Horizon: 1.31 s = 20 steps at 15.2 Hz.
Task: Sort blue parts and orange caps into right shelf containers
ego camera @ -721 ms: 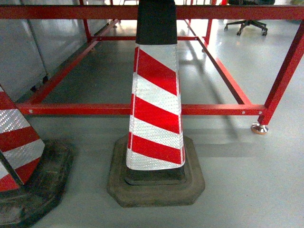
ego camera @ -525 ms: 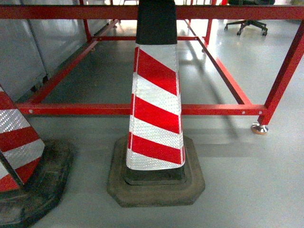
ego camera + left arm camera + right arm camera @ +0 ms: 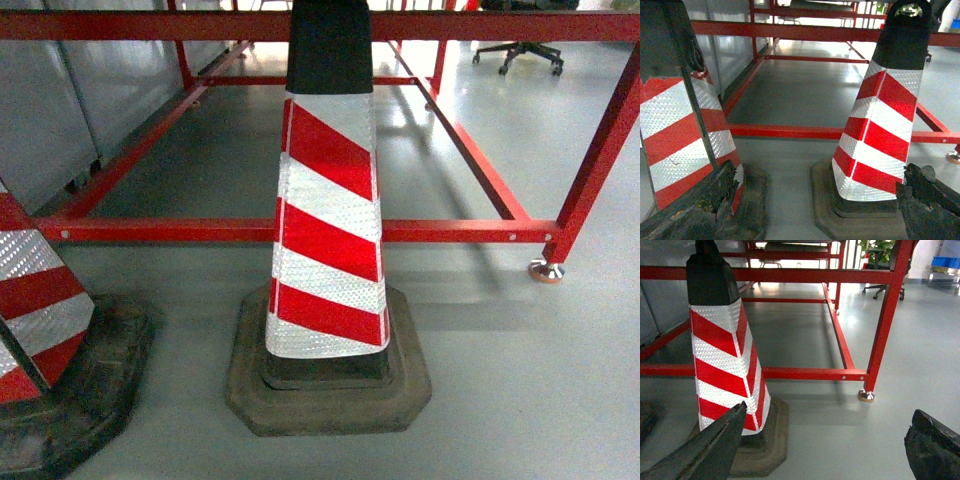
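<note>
A grey floor [image 3: 520, 380] runs under a red metal frame [image 3: 300, 230]. At nine o'clock in the head view a striped cone [image 3: 30, 300] is cut off by the edge; at the centre a second cone [image 3: 328, 240] loses its tip past the top. The left gripper [image 3: 810, 210] shows only its worn fingers [image 3: 700, 210], spread apart. The right gripper [image 3: 825, 445] is likewise spread. Blue crates [image 3: 945, 261] sit blurred at one o'clock in the right wrist view.
</note>
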### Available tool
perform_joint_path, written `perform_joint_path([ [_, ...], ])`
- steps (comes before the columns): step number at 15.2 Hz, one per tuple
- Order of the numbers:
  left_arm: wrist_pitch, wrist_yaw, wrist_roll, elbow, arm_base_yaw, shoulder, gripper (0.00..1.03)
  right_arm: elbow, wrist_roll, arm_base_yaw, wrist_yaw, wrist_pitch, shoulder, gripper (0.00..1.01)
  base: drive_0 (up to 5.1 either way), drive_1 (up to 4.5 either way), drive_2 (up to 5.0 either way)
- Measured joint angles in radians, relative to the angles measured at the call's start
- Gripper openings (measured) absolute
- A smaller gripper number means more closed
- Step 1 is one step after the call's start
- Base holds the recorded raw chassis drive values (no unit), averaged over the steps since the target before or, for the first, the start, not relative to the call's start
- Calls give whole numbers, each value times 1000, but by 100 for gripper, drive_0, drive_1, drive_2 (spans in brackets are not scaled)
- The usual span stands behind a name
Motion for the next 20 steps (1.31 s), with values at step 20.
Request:
perform_joint_path([
  [20, 2, 0, 1, 0, 0, 0, 98, 0, -2, 0, 0, 0, 0, 98, 0, 0, 0],
])
